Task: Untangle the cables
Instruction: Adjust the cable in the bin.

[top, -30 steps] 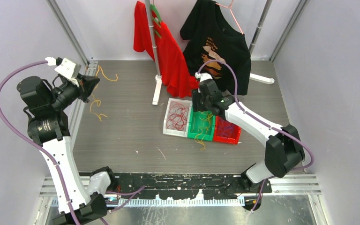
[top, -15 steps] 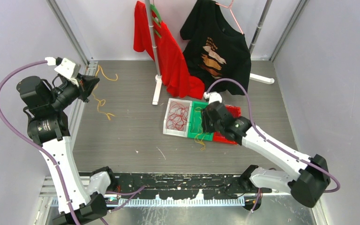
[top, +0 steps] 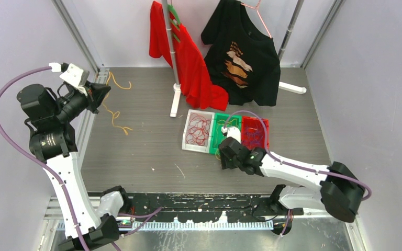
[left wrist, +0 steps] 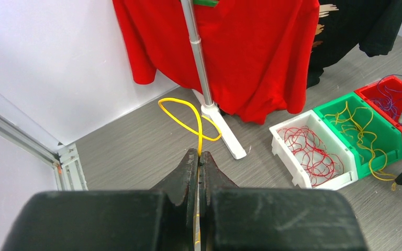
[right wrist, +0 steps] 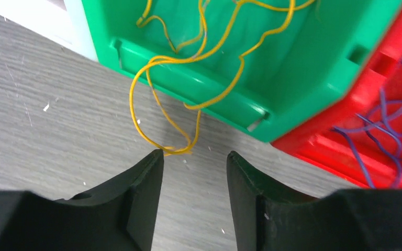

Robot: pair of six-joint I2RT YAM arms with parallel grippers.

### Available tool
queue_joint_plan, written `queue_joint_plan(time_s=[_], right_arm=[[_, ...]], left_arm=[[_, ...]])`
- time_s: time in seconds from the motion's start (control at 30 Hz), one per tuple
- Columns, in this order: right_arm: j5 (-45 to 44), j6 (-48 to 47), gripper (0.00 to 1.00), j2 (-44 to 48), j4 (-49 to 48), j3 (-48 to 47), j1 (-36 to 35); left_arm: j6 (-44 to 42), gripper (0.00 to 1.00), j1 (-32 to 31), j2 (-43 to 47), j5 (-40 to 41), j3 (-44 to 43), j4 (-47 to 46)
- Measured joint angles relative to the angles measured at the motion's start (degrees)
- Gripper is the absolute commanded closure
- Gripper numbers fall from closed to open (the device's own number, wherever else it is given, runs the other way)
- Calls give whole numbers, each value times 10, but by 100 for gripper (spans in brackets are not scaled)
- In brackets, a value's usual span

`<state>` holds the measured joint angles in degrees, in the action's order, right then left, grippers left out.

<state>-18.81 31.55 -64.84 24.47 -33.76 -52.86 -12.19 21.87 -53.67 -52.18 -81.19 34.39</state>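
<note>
Cables (top: 198,129), top view: red strands fill a white bin (top: 194,149), yellow strands (top: 226,128) a green bin (top: 214,141), purple strands (top: 254,135) a red bin (top: 251,147). The three bins sit touching, side by side, mid-worktop (top: 146,157). A separate yellow cable (top: 114,113) trails over the far left of the worktop up to the left claw (top: 104,94). The right claw (top: 223,158) is low at the green bin's near edge; from here I cannot tell how its fingers stand.

Left wrist: left claw fingers together, clamped on the yellow cable. The cable loops away from the tips toward the foot of a rack pole (left wrist: 196,57), with a red shirt (left wrist: 230,47) hanging behind.

Right wrist: right claw fingers apart, gripping nothing. A yellow loop spills over the green bin's near rim onto the worktop. Its lowest bend lies just beside the left fingertip; contact unclear.
</note>
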Motion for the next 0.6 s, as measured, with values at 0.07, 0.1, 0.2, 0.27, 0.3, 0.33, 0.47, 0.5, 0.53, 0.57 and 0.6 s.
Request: queue_joint_plan(time_s=[0.07, 0.1, 0.2, 0.27, 0.3, 0.33, 0.47, 0.5, 0.53, 0.57, 0.6], right_arm=[[0, 1, 55, -32, -33, 0, 0], [0, 1, 57, -44, -46, 0, 0], [0, 1, 64, -77, -84, 1, 0], [0, 1, 67, -80, -102, 6, 0], [0, 1, 67, -79, -110, 9, 0], [0, 2, 67, -78, -116, 12, 0], [1, 7, 56, -71, -150, 35, 0], [1, 12, 55, -70, -160, 44, 0], [2, 16, 55, -70, -167, 51, 0], [3, 19, 54, -70, -176, 59, 0], [3, 23, 55, -70, -182, 66, 0]], left_arm=[[0, 100, 0, 0, 0, -4, 2], [0, 100, 0, 0, -1, -6, 2], [0, 100, 0, 0, -1, -12, 5], [-1, 100, 0, 0, -1, -16, 8], [-1, 100, 0, 0, 0, -18, 9], [-1, 100, 0, 0, 0, -21, 11], [-1, 100, 0, 0, -1, -23, 12], [-1, 100, 0, -1, -1, -23, 12], [-1, 100, 0, -1, -1, -23, 12], [-1, 100, 0, -1, -1, -23, 13], [-1, 100, 0, -2, -1, -23, 13]])
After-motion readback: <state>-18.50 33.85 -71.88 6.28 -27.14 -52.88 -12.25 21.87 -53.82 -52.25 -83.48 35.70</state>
